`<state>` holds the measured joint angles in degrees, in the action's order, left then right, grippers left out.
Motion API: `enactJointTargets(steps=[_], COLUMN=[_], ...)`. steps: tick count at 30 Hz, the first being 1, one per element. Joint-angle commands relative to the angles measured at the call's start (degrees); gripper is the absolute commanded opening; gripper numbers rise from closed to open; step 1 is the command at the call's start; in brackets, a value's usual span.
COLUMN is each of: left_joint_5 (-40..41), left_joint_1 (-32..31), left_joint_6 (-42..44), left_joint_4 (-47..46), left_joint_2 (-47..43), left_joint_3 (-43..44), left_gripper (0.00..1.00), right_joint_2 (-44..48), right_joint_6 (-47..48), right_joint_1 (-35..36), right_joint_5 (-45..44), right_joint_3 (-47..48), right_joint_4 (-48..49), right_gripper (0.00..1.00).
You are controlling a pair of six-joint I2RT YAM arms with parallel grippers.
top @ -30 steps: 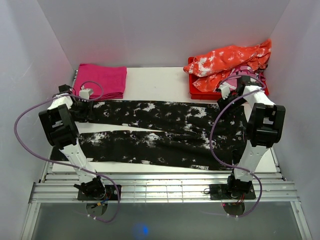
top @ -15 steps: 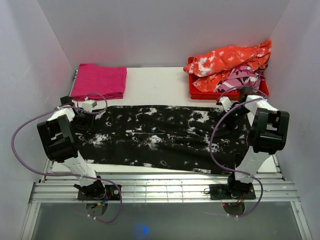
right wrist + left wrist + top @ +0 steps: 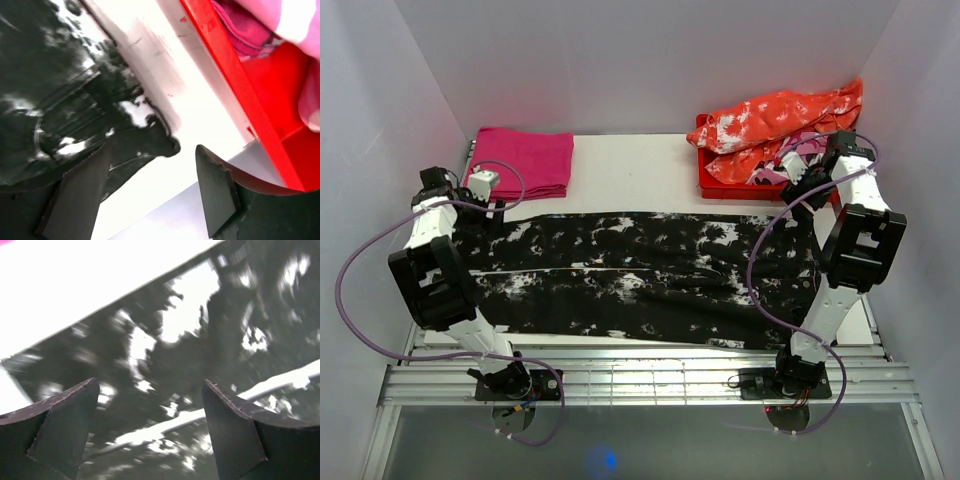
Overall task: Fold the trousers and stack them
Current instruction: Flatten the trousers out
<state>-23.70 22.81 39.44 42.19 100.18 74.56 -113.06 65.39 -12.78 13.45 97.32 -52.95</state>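
Observation:
The trousers (image 3: 640,275), black with white splotches, lie spread flat across the table, with the legs running left to right. My left gripper (image 3: 496,208) hovers open over their far left end. In the left wrist view the blurred fabric (image 3: 190,350) lies below the open left gripper (image 3: 150,385), and nothing is between the fingers. My right gripper (image 3: 802,194) is open above the far right corner. Seen from the right wrist, that dark corner (image 3: 90,120) rests on white table under the empty right gripper (image 3: 152,150).
A folded magenta cloth (image 3: 520,162) lies at the back left. A red bin (image 3: 715,185) at the back right holds an orange-and-white garment (image 3: 780,115); its wall (image 3: 235,80) is close to my right fingers. White walls enclose the table.
Both grippers drew the far leg toward the near one, then opened, let go of the trousers and pulled up and back toward the far side. The trousers now lie flat.

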Motion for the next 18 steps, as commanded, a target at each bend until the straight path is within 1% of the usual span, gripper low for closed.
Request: enactJointTargets(steps=[1, 5, 8, 10, 11, 12, 13, 14, 15, 16, 17, 18], left_joint_5=[-3.1, -4.8, -6.9, -9.2, -9.8, -10.6, -12.1, -12.9, -13.6, -15.2, -15.8, -16.1], left_joint_1=[0.9, 1.5, 3.0, 4.2, 4.4, 4.5, 4.8, 5.0, 5.2, 5.9, 6.2, 6.4], left_joint_6=[0.8, -1.3, -3.5, -3.4, -2.5, 1.9, 4.8, 7.6, 12.5, 14.2, 15.7, 17.1], left_joint_4=[-7.3, -8.1, -8.2, -7.9, -7.2, -3.8, -1.4, 1.2, 5.7, 7.4, 9.3, 12.9], left_joint_2=[-4.1, -2.1, -0.3, 0.5, 2.2, 3.3, 4.7, 6.3, 9.5, 11.2, 12.9, 16.8], left_joint_3=[2.5, 5.9, 8.8, 10.6, 11.3, 12.2, 15.1, 16.8, 18.5, 22.3, 24.5, 26.7], left_gripper=[0.95, 0.95, 0.95, 0.96, 0.96, 0.96, 0.96, 0.94, 0.94, 0.93, 0.93, 0.92], right_joint_2=[-4.3, -8.8, -11.0, -12.2, -12.5, -12.7, -12.8, -12.8, -12.9, -12.9, -12.9, -12.8], right_joint_6=[8.0, 11.4, 11.9, 12.4, 12.7, 13.6, 14.3, 15.1, 15.8, 16.9, 17.3, 17.4], right_joint_1=[-0.4, -0.4, -0.4, -0.4, -0.4, -0.3, -0.4, -0.3, -0.4, -0.4, -0.4, -0.4], right_joint_5=[0.5, 1.8, 0.8, -0.1, -0.7, -1.1, -1.6, -2.7, -3.5, -4.0, -5.3, -5.8], right_joint_3=[4.4, 9.6, 11.0, 10.8, 10.4, 9.0, 8.1, 7.0, 5.9, 4.1, 3.5, 3.1], right_joint_4=[-5.5, -9.0, -9.6, -8.8, -8.7, -8.5, -7.7, -7.4, -7.0, -6.4, -5.5, -4.9], right_gripper=[0.74, 0.75, 0.76, 0.77, 0.78, 0.78, 0.77, 0.74, 0.64, 0.57, 0.48, 0.40])
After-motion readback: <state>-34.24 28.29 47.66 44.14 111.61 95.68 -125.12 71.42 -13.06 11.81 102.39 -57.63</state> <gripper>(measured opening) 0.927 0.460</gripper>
